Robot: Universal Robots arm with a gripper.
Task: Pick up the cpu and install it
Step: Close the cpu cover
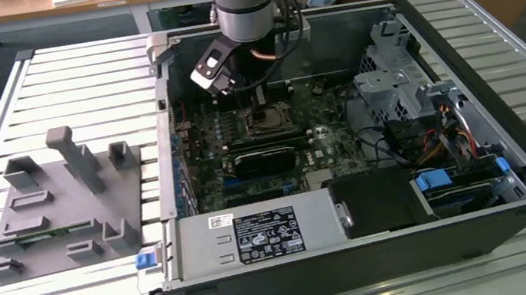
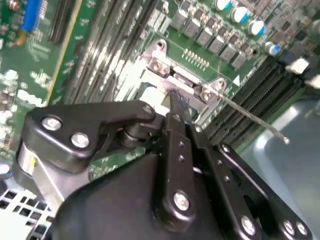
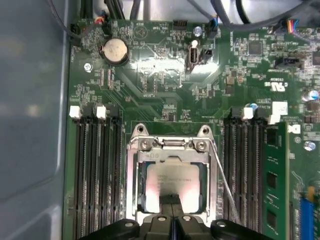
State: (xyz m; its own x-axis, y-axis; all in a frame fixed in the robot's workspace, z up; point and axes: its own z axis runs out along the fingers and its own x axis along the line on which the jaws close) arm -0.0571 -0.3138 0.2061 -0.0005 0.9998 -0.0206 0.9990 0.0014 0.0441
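Hangs above the slatted tabletop (image 1: 77,73), inside the open computer case (image 1: 361,257), over the green motherboard (image 3: 165,95). Holds the hand (image 3: 171,200) pressed together, gripping nothing. Shows, directly beneath the hand's tips, the socket frame (image 3: 131,185) with the cpu (image 3: 172,177) lying flat inside.

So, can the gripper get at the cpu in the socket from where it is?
Probably yes. The gripper hangs directly over the cpu, whose shiny top lies bare inside the metal socket frame, with nothing between them. The thin lever runs beside the frame, not across it.
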